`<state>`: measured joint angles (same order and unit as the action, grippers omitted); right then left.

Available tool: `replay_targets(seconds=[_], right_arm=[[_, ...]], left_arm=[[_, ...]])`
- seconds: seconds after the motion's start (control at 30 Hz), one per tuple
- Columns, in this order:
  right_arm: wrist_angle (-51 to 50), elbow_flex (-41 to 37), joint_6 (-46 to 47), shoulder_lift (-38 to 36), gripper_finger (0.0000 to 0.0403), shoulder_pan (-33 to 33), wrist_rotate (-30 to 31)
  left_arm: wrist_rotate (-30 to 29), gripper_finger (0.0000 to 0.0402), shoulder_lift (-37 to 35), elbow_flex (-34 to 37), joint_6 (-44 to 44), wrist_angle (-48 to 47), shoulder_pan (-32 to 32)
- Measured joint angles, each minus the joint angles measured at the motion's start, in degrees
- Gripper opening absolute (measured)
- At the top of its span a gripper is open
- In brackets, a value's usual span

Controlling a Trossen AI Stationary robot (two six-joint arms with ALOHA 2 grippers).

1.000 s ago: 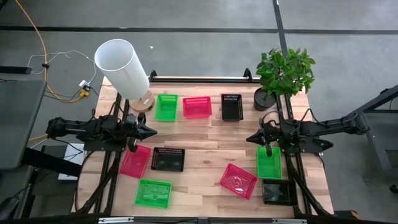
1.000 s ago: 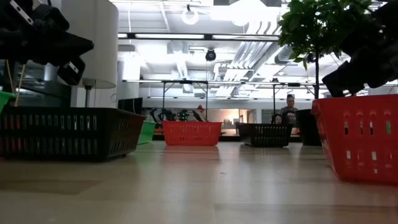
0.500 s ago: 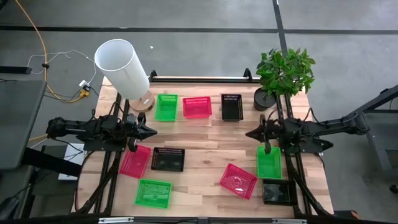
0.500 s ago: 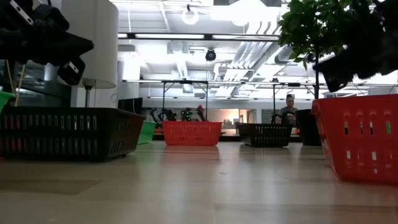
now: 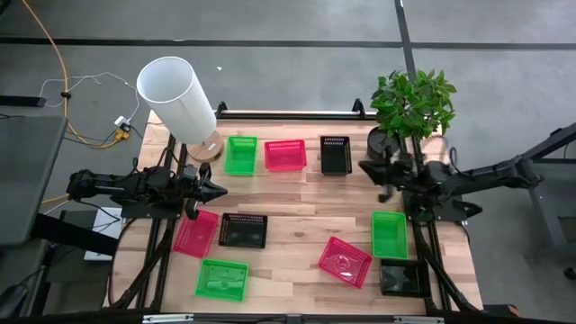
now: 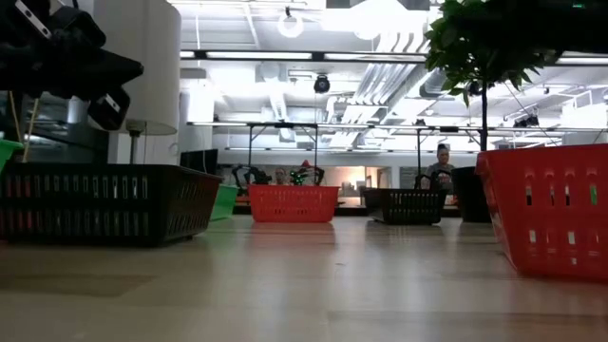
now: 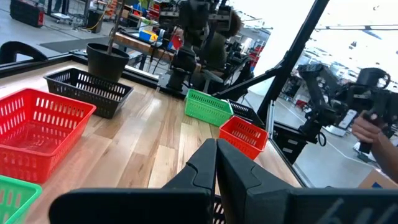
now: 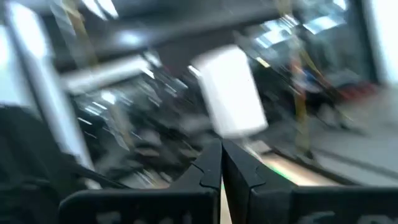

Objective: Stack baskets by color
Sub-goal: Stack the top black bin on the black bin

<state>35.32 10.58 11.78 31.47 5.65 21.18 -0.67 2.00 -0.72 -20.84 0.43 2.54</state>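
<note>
Small mesh baskets lie about the wooden table. Along the far side, a green basket (image 5: 240, 154), a pink one (image 5: 285, 155) and a black one (image 5: 336, 154) stand in a row. Nearer are a pink basket (image 5: 195, 233), a black one (image 5: 244, 230), a green one (image 5: 222, 279), a pink one (image 5: 345, 261), a green one (image 5: 390, 234) and a black one (image 5: 402, 277). My left gripper (image 5: 219, 190) is shut and level at the table's left, above the pink basket's far end. My right gripper (image 5: 364, 167) is shut, raised near the far black basket, holding nothing.
A tall white cylinder (image 5: 175, 97) stands at the far left corner and a potted plant (image 5: 409, 108) at the far right, close to my right arm. Bare wood (image 5: 297, 202) lies between the two rows of baskets.
My right gripper has risen and swung toward the far edge, tipping its fingers upward. It has gone up to the top edge of the low view and uncovered the green basket at the right. The fingers stay shut. No basket has moved.
</note>
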Motion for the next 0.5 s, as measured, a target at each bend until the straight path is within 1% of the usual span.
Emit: replay_targets(seconds=[0.07, 0.13, 0.23, 0.3, 0.4, 0.5], right_arm=[[-6.3, 4.2, 1.4, 5.4, 0.0013, 0.0, 4.5], [-13.6, 8.6, 2.2, 10.6, 0.0033, 0.0, 8.2], [-23.2, 14.6, 3.4, 17.7, 0.0079, 0.0, 13.3], [-30.5, 18.3, 6.2, 21.8, 0.0114, 0.0, 16.4], [-40.5, 22.8, 12.1, 26.7, 0.0157, -0.6, 18.7], [-47.6, 25.6, 20.5, 30.9, 0.0182, -1.6, 18.9]], left_arm=[[0.0, 0.0001, 0.0, 0.0, 0.0, 0.0, 0.0], [0.0, 0.0001, 0.0, 0.0, 0.0, 0.0, 0.0], [0.0, 0.0001, 0.0, 0.0, 0.0, 0.0, 0.0], [0.0, 0.0001, 0.0, 0.0, 0.0, 0.0, 0.0], [0.0, 0.0001, 0.0, 0.0, 0.0, 0.0, 0.0], [0.0, 0.0001, 0.0, 0.0, 0.0, 0.0, 0.0]])
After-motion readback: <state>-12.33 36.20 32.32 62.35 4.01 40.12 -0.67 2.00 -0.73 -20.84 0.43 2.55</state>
